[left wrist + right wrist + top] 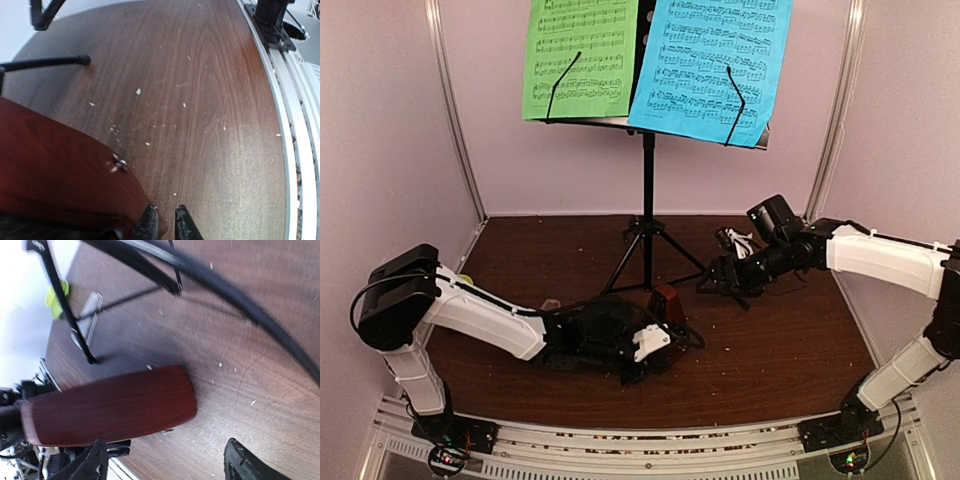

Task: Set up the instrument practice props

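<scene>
Your stand (647, 180) is up at the back centre with the green sheet (580, 55) and blue sheet (710, 65) side by side on its shelf, so that part looks done. The metronome (665, 298) sits on the table (790, 340) before the stand's legs, likely so both arms can reach it. Your right gripper (165, 462) faces it, jaws wide on nothing, while your left gripper (165, 225) is pinched almost together, empty, just beside it.

We see a slightly shiny, dark wood-grain table (210, 100). The metronome (110, 407) looks smooth and glossy red-brown. At the top of the overhead frame, the green sheet (582, 55) and blue sheet (710, 60) are matt paper.
</scene>
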`<move>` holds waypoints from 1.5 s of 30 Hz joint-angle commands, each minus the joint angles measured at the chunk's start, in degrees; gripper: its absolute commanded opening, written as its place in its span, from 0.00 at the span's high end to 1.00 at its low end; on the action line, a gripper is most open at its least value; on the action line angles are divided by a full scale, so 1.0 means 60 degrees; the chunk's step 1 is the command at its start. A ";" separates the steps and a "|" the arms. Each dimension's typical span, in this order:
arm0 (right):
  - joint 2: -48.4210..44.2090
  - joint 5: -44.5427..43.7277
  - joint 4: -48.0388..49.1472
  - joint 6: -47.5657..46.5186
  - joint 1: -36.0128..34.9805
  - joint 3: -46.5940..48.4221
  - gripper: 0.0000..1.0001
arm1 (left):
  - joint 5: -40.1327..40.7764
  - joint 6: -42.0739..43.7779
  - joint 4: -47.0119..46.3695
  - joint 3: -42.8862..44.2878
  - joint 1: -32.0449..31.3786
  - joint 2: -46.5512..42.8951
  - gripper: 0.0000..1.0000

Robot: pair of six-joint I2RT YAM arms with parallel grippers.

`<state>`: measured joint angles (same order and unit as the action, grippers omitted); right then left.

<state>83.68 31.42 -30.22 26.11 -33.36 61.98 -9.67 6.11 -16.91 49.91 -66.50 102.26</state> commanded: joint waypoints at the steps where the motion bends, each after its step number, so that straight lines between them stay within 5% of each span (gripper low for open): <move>1: -0.0558 -0.0772 -0.1184 0.0776 -0.0052 0.1128 0.02 | 0.0782 -0.0487 -0.0575 -0.0871 -0.0006 -0.1609 0.81; 9: -0.0493 -0.2101 -0.2595 0.2705 -0.1433 0.2680 0.00 | 0.3005 -0.2171 0.0419 -0.2551 0.0240 -0.4393 0.48; 11: -0.0232 -0.2308 -0.2908 0.2884 -0.1650 0.2974 0.00 | 0.3155 -0.2842 0.0650 -0.2577 0.0695 -0.4532 0.46; 16: 0.0115 -0.2216 -0.2796 0.3243 -0.1958 0.3011 0.00 | 0.0686 -0.2536 -0.0108 -0.2595 0.2000 -0.4021 0.55; 23: -0.1383 -0.1354 -0.0561 0.4404 -0.1630 -0.0363 0.02 | -0.0324 -0.1260 0.0002 -0.1810 0.2561 -0.2837 0.55; 27: -0.2099 -0.1484 0.0168 0.3324 -0.1384 -0.1599 0.05 | -0.1299 -0.0765 0.0234 -0.1324 0.2572 -0.2793 0.37; 31: -0.2556 -0.1600 0.0890 0.2775 -0.1361 -0.2683 0.08 | -0.1616 -0.1177 0.0190 -0.1347 0.2472 -0.3571 0.03; 39: -0.3108 -0.1960 0.2574 0.2645 -0.1339 -0.4082 0.07 | -0.0359 -0.2687 0.0927 -0.0461 0.1876 -0.4199 0.02; 45: -0.3310 -0.2751 0.3262 0.2386 -0.1350 -0.4818 0.10 | 0.0217 -0.3188 0.1373 0.0665 0.1335 -0.3197 0.02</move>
<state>64.84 19.22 -16.25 42.04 -41.65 35.38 -11.70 -9.52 -10.41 49.63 -56.86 79.31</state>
